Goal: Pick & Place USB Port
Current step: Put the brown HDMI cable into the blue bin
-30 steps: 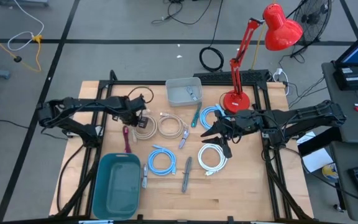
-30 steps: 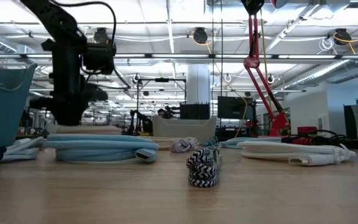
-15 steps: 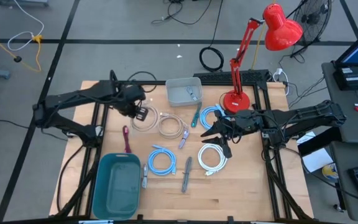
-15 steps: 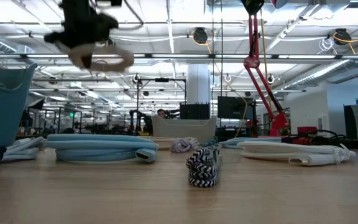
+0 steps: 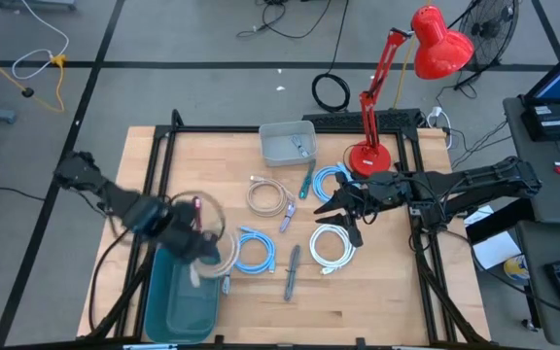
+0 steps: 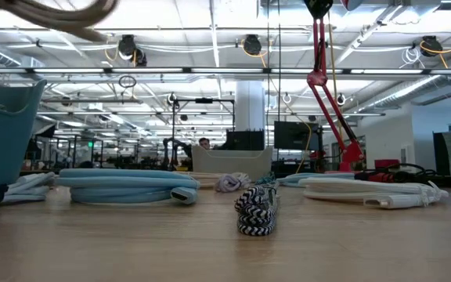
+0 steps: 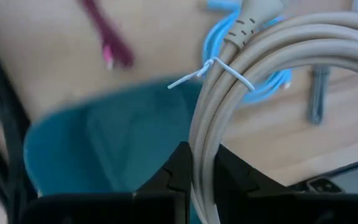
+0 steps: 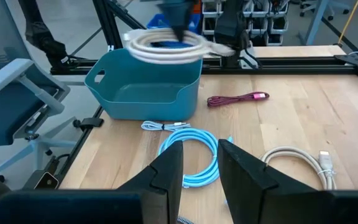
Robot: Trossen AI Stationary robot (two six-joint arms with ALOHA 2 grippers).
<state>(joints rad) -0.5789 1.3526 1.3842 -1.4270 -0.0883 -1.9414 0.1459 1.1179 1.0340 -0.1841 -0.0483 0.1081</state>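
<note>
A beige coiled USB cable [image 5: 205, 233], bound by a white twist tie [image 7: 213, 65], hangs in the air over the far end of the teal bin [image 5: 181, 292]. My left gripper [image 5: 191, 241] is shut on it, and the right wrist view shows the coil [image 8: 166, 43] above the bin [image 8: 145, 87]. In the low view the coil's underside [image 6: 53, 12] shows at the top left. My right gripper [image 5: 341, 207] waits open over the table's right half, above the cable coils, with nothing between its fingers [image 8: 166, 174]. My left gripper pinches the bundled strands on one side of the coil's ring [image 7: 205, 155] between its two fingers. It comes from above, pointing down, with the fingers lying across the bundle. The coil is lifted clear and hangs about level below the gripper, over the bin.
On the table lie a maroon cable [image 8: 238, 98], blue coils [image 5: 254, 251] [image 5: 333, 182], a white coil [image 5: 333, 245], another beige coil [image 5: 268, 197] and a braided black-and-white cable [image 6: 257, 210]. A grey tray [image 5: 288, 142] and a red lamp's base [image 5: 369, 157] stand at the far side.
My left gripper has lifted the beige coil off the table's far left part. It has carried it up and toward the near edge until it hangs over the teal bin, rolling its wrist on the way. The coil is now clear of the table.
</note>
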